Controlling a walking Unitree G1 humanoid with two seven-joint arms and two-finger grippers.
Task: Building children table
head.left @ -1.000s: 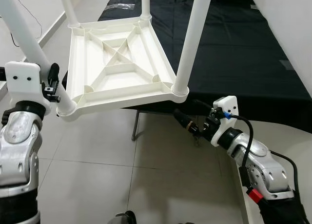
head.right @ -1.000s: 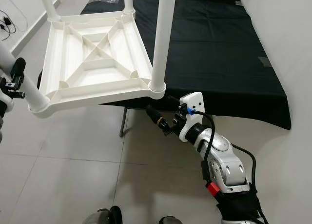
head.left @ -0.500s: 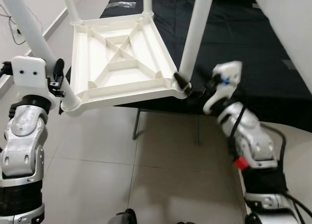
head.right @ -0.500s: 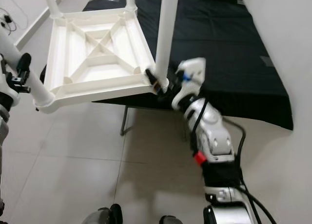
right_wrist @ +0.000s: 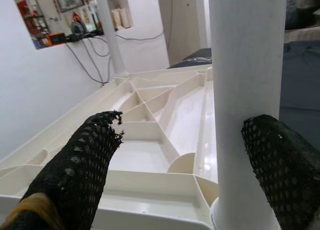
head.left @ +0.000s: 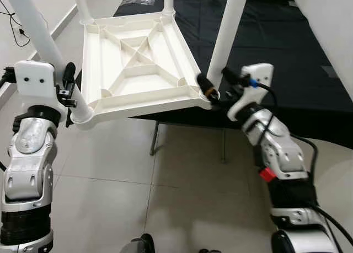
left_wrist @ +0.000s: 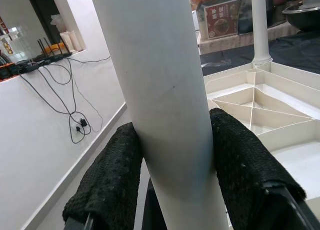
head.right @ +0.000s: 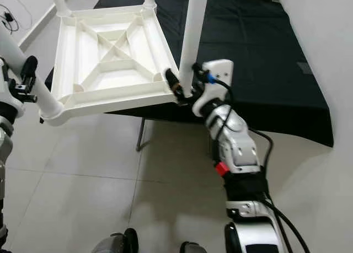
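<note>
A white plastic children's table (head.left: 132, 71) lies upside down, its far side over a black-covered table, legs pointing up. My left gripper (head.left: 67, 87) is shut on the near-left leg (head.left: 38, 35) just above its socket. In the left wrist view both black pads (left_wrist: 107, 190) press on that leg (left_wrist: 165, 89). My right gripper (head.left: 218, 82) is open at the base of the near-right leg (head.left: 229, 27), one finger on each side. In the right wrist view the leg (right_wrist: 245, 89) stands next to one fingertip (right_wrist: 280, 160), with a wide gap to the other.
The black-clothed table (head.left: 287, 43) stretches away behind and to the right, with metal legs (head.left: 153, 140) under its front edge. Tiled floor (head.left: 110, 198) lies below. A white wall (head.left: 331, 21) rises on the right. Cables (head.left: 11, 19) run along the left wall.
My right arm has risen from below the table's near-right corner, and its open fingers now straddle the foot of that leg. My left gripper has kept its hold on the near-left leg.
</note>
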